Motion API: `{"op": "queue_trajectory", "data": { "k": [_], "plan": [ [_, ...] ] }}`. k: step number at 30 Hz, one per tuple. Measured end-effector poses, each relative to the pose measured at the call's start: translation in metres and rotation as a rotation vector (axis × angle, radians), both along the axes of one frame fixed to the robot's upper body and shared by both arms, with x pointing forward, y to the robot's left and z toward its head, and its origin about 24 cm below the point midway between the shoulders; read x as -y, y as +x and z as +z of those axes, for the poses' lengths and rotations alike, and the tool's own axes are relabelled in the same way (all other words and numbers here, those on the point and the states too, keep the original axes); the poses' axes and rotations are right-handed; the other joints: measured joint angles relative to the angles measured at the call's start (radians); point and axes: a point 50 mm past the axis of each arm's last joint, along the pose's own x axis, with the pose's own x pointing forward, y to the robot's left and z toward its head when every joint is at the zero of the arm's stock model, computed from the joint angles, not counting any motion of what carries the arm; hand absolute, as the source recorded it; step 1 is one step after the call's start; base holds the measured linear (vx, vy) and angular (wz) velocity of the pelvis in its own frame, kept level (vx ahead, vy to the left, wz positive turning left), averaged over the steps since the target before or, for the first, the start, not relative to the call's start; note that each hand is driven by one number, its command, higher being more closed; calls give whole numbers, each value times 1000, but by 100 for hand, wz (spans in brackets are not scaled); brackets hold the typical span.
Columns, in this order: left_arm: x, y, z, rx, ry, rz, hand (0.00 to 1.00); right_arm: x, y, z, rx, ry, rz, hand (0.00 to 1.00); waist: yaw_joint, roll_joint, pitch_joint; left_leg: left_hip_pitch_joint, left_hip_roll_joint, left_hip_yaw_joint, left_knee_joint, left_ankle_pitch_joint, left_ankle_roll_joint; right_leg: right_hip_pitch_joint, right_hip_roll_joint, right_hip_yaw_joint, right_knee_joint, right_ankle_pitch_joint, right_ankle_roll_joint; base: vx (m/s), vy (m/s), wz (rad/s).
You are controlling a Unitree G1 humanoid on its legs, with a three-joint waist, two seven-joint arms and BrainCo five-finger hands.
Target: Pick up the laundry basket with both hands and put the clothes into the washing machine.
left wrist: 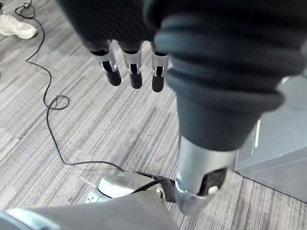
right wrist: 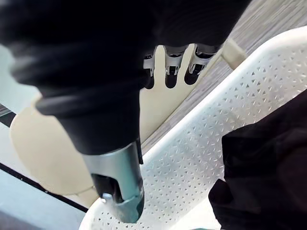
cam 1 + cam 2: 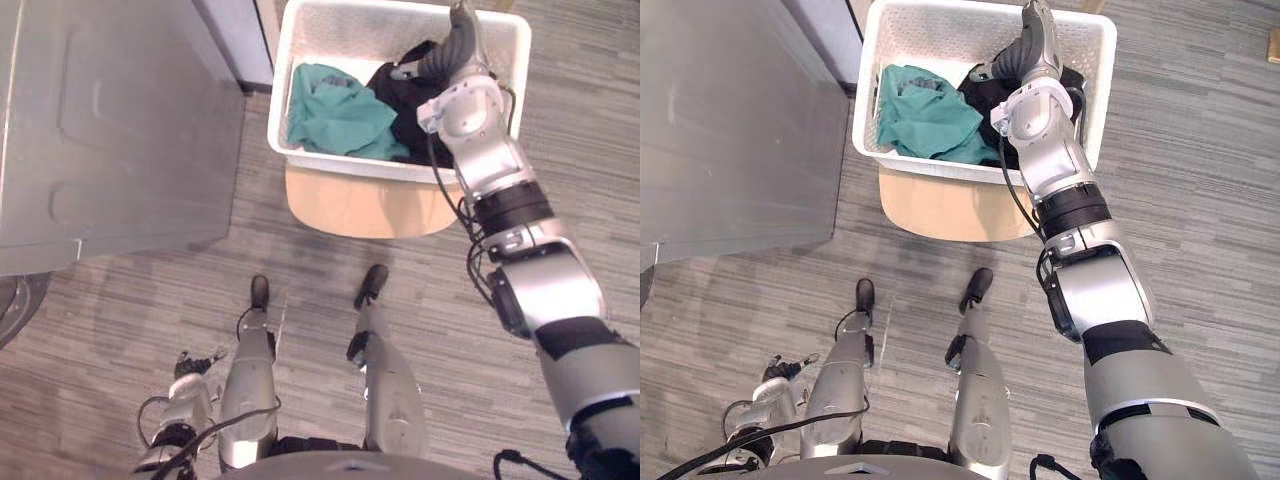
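Two things lay in the white laundry basket (image 3: 281,95) on a wooden stool (image 3: 360,210): a teal garment (image 3: 335,110) and a black garment (image 3: 400,95); the right hand (image 3: 452,50) hovered above the black one, fingers (image 2: 171,72) straight, empty; the left hand (image 1: 134,64) hung low, fingers relaxed; the washing machine (image 3: 110,120) stood just left.

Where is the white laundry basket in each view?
Left eye view: laundry basket top centre.
Right eye view: top centre too.
Right wrist view: its perforated wall, beyond the right hand.
Left wrist view: floor and grey machine instead.
Shared landmark: the black garment inside it.
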Motion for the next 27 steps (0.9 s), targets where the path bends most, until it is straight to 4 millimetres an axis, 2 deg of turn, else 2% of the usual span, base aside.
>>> {"op": "queue_trajectory", "data": {
  "k": [4,12,16,22,27],
  "plan": [
    [-2,13,7,40,-1,18,0,-14,-3,20,52,-45,23,0,3,-13,9,-44,0,-15,14,0,-1,-30,1,-5,0,6,-3,-21,33,5],
    [3,36,23,125,5,5,0,-39,-3,17,48,-22,95,0,5,-31,22,-96,4,-54,37,-1,-3,-46,6,-15,-1,6,-3,-28,42,10],
    [3,44,28,155,2,7,0,-49,-2,13,28,-10,115,0,8,-48,32,-121,6,-68,37,4,-10,-63,10,-22,-1,7,-2,-35,28,7],
    [5,46,30,172,-36,41,0,-60,2,-4,-29,7,135,0,7,-49,33,-146,7,-78,42,4,-10,-77,10,-6,-1,12,6,-19,48,5],
    [5,49,32,179,-41,60,0,-60,9,-21,-108,-27,108,0,17,-52,34,-175,8,-84,48,7,-12,-100,11,4,-1,13,8,-19,18,0]
  ]
}}
